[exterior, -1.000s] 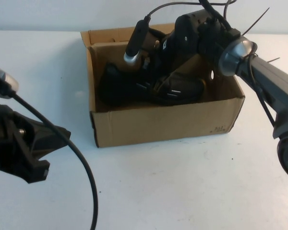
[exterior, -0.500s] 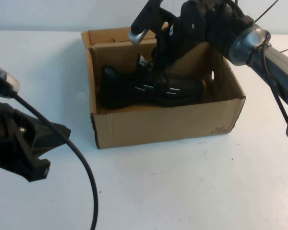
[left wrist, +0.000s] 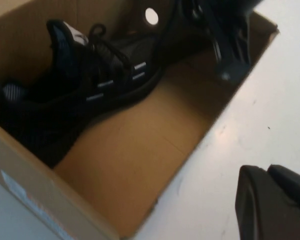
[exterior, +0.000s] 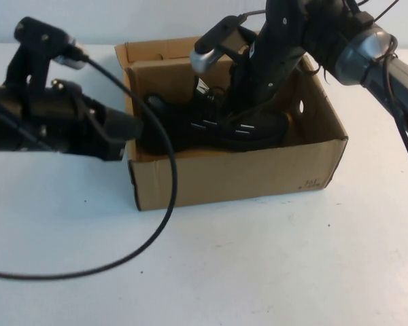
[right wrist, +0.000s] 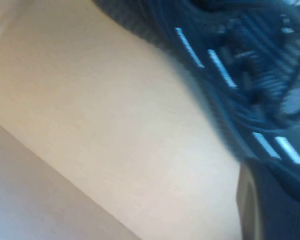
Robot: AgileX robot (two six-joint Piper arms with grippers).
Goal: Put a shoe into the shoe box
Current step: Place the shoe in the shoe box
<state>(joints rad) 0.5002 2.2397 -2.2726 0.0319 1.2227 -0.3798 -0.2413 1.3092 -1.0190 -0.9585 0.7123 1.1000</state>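
High view: the shoe [exterior: 214, 125] lies on its sole inside the shoe box [exterior: 238, 173], which sits toward the desk's [exterior: 258, 272] far edge. The right claw [exterior: 241, 109] hangs just above the shoe's laces, pressed together and pinching nothing; the left claw [exterior: 126, 129], also pressed together and empty, hovers at the box's left wall. The shoe looks light, with a soft upper and stiff sole; the collar or tongue offers the surest hold.

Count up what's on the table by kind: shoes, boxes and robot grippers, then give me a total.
shoe: 1, lying inside the box
shoe box: 1
Grippers: 2, left gripper at the box's left wall, right gripper over the shoe
Total: 4
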